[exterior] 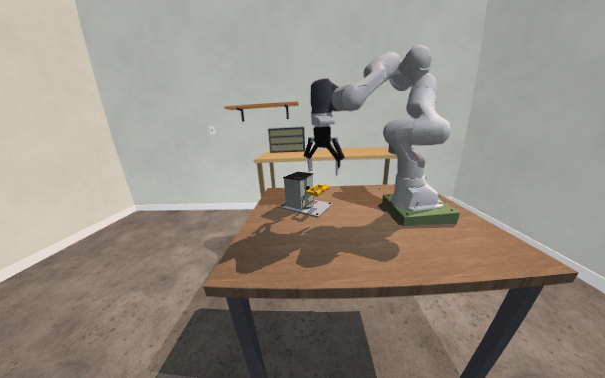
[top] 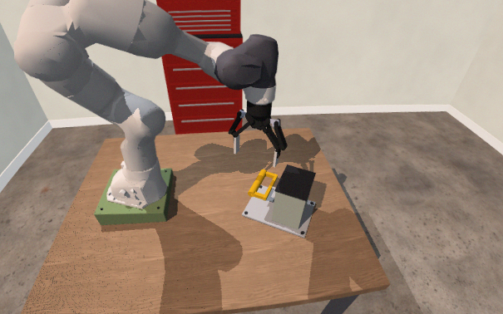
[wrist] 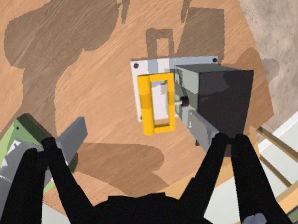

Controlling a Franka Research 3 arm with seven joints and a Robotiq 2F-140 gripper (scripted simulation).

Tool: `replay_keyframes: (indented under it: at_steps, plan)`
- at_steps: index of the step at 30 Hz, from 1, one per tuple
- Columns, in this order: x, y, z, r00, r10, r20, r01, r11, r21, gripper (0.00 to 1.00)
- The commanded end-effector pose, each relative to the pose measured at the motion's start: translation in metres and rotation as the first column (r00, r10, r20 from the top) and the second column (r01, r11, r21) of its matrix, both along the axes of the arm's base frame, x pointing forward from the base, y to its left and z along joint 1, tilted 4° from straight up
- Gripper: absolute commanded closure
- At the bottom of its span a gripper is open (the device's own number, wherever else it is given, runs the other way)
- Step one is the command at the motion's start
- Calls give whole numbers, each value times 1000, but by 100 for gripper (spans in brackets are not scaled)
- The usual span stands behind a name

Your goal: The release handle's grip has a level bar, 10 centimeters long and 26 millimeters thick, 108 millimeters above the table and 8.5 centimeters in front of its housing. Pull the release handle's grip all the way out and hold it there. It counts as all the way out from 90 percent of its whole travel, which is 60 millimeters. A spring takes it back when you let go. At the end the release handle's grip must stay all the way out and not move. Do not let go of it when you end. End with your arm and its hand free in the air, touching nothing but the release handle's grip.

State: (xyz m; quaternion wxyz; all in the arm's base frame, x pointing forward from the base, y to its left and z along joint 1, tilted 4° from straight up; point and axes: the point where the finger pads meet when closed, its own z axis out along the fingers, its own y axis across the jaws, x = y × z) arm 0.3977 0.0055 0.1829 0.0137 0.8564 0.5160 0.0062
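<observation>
The release handle's yellow grip [top: 260, 182] is a level bar on two short arms, sticking out of a grey housing with a black top [top: 293, 196] on a light base plate. It sits close to the housing. It also shows in the exterior view [exterior: 317, 189] and in the wrist view [wrist: 156, 104]. My gripper [top: 256, 155] is open and empty, pointing down, in the air above and a little behind the grip, touching nothing. It hangs over the handle in the exterior view [exterior: 323, 166]. In the wrist view the two black fingers frame the bottom edge.
The arm's green base [top: 135, 202] stands on the wooden table to the left of the housing. A red tool cabinet [top: 206, 66] stands behind the table. A side bench [exterior: 323, 156] and a wall shelf are behind in the exterior view.
</observation>
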Motion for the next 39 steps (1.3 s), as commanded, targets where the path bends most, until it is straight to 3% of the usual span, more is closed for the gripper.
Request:
replay_keyframes:
  at_steps: [1,8,27,28,39]
  plan:
    - [8,-10,-1,997,69,17,-69,997,32,0]
    - [11,-22,-4,998,63,26,-64,996,62,0]
    - [11,-23,-4,998,62,27,-64,996,64,0]
    - [11,-23,-4,998,62,27,-64,996,64,100]
    - [11,-23,-4,998,62,27,-64,996,64,100]
